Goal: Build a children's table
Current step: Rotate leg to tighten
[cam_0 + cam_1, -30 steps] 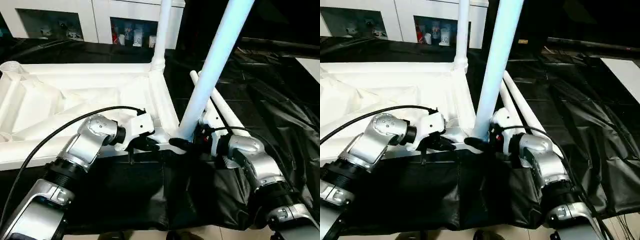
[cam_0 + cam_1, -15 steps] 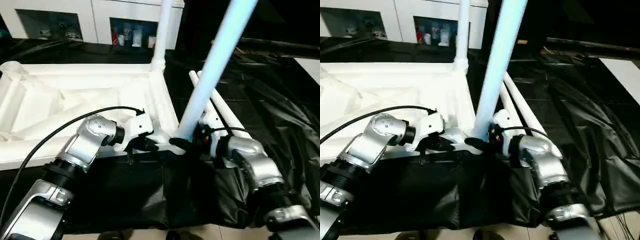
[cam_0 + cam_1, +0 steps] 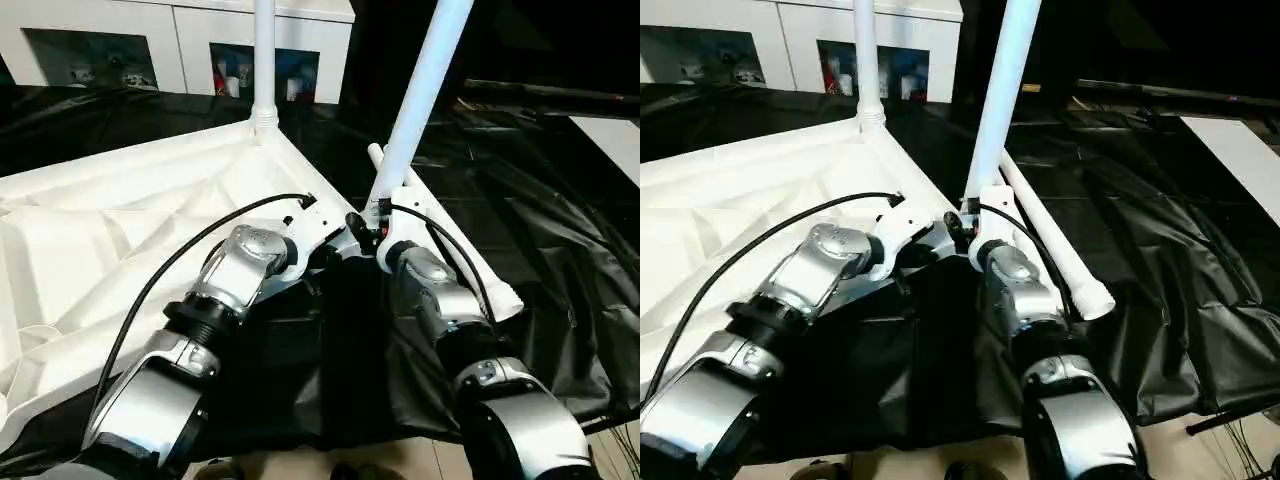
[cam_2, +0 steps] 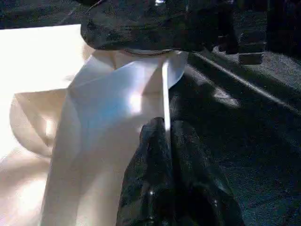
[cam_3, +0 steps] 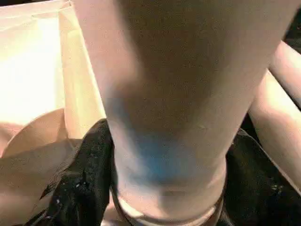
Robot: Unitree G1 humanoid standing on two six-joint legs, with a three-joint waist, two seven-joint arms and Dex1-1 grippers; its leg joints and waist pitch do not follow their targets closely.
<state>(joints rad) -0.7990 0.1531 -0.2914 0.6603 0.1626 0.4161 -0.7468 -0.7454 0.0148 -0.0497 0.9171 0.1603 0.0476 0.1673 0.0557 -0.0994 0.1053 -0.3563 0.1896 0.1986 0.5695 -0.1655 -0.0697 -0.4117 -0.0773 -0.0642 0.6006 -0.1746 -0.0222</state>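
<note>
The right claw (image 3: 366, 222) grips a leg (image 3: 420, 95), seemingly at the children's table (image 3: 120, 240) corner.

I am looking down over my two silver arms at the children's table (image 3: 120, 240). It is lying upside down on the black cloth (image 3: 560, 260), with its ribbed underside facing up. One white leg (image 3: 264, 60) is standing straight up in the far corner. My right gripper (image 3: 366, 222) is holding a second leg (image 3: 420, 90) by its bottom end at the near right corner of the table, and that leg is leaning a little to the right. My left gripper (image 3: 318, 250) is sitting right at that same corner. Two more legs (image 3: 455, 250) are lying flat on the cloth, just to the right. A white cabinet (image 3: 180, 45) is standing far behind.
</note>
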